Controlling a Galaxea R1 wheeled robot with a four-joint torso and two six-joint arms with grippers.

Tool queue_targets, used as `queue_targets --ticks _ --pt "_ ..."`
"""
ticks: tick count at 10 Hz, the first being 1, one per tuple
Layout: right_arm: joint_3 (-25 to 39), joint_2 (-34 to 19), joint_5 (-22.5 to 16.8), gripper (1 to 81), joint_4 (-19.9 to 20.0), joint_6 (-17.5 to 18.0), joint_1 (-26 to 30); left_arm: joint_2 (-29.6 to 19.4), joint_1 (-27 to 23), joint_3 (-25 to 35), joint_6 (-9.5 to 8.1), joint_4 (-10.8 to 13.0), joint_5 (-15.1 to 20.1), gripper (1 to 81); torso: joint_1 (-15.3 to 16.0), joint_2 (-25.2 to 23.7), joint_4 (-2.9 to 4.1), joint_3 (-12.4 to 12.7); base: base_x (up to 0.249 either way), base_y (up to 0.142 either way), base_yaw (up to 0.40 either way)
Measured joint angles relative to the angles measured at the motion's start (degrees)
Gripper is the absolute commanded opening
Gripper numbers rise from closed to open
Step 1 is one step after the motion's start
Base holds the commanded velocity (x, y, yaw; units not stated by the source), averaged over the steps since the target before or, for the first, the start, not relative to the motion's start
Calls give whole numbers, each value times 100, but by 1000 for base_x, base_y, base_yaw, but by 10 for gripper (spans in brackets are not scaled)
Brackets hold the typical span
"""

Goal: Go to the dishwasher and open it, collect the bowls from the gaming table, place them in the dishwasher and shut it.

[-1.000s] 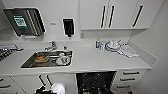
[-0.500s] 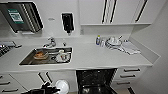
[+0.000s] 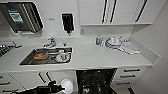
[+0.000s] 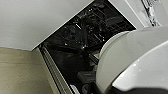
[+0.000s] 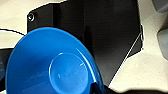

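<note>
Dishwasher (image 3: 96,80) is open under the tabletop (image 3: 87,58), right of the sink (image 3: 46,56). Left claw (image 3: 58,88) grips a white bowl (image 3: 67,85) near the opening, likely for loading. Right claw's state: can't tell; blue bowl (image 5: 53,65) sits close to it.

The location was an office kitchenette: white countertop (image 3: 85,56), steel sink (image 3: 47,56) with faucet (image 3: 51,42), wall-mounted paper-towel dispenser (image 3: 21,16), built-in dishwasher (image 3: 96,80) at 6 o'clock.

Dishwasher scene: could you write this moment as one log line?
dishwasher: open | left gripper: holding white bowl | right gripper: holding blue bowl
</note>
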Motion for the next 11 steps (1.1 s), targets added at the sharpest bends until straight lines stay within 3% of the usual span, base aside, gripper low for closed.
queue_targets --ticks 4,9,10,11 --pt "4 -2 5 10 0 0 2 538 -116 -5 -148 154 -23 10 0 2 0 -15 0 0 0" --pt "78 0 63 10 2 5 28 1202 -446 -11 -308 178 -6 10 4 9 0 -507 0 0 0" --pt "83 -2 66 10 2 2 55 1275 -566 -11 -363 197 -11 10 4 9 0 -544 0 0 0" --pt "83 -2 66 10 2 0 63 1328 -706 -11 -528 300 2 10 6 11 0 -547 0 0 0"
